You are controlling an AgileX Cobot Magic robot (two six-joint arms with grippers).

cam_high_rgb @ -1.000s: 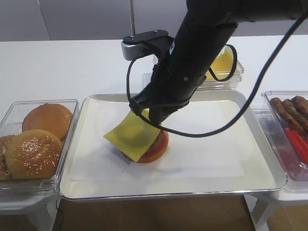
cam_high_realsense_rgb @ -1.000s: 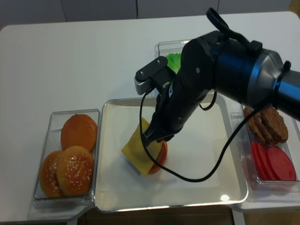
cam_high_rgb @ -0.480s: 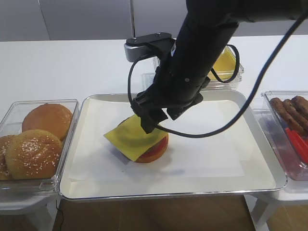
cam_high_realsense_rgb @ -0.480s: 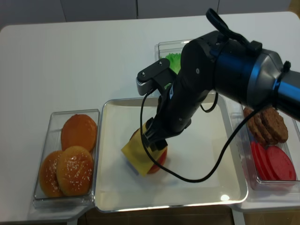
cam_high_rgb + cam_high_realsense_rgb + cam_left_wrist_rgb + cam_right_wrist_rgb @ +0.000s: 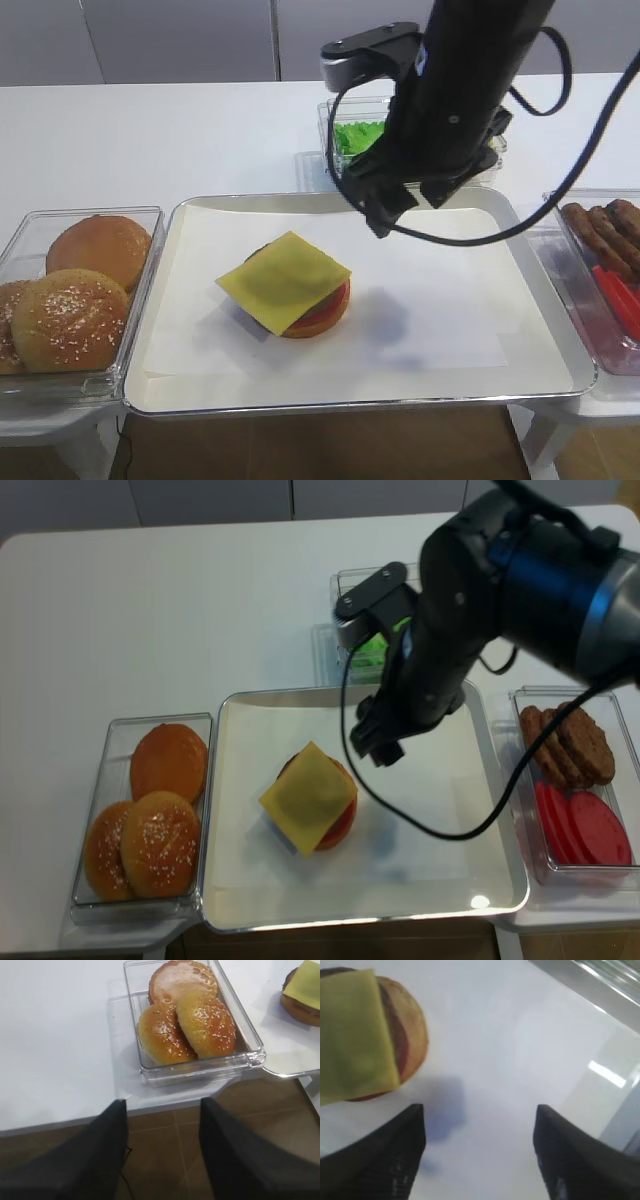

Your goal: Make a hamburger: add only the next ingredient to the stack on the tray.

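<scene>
The cheese slice (image 5: 284, 280) is lying flat on top of the burger stack (image 5: 312, 310), its corners hanging out past the patty and the red tomato edge showing under its right side. The stack is sitting a little left of the middle of the metal tray (image 5: 560, 330), on the white paper (image 5: 440, 320) lining it.

The right gripper (image 5: 380, 214) is hanging in the air above the tray's far right part, up and to the right of the stack and well apart from it. Its jaws are standing wide apart with nothing between them. In the right wrist view the two dark fingers (image 5: 395, 1155) are framing bare white paper, and the cheese slice (image 5: 352, 1035) with the bun under it is lying off to the upper left, outside the gap between the jaws and touching neither finger.

The left gripper (image 5: 162, 1125) is hovering off the table's front edge, well back from the clear container of buns (image 5: 187, 1020). Its fingers are spread and holding nothing.

At the far side of the tray a container of green lettuce (image 5: 358, 135) is showing behind the right arm. On the right, another container is holding brown patties (image 5: 570, 742) and red tomato slices (image 5: 585, 825).
</scene>
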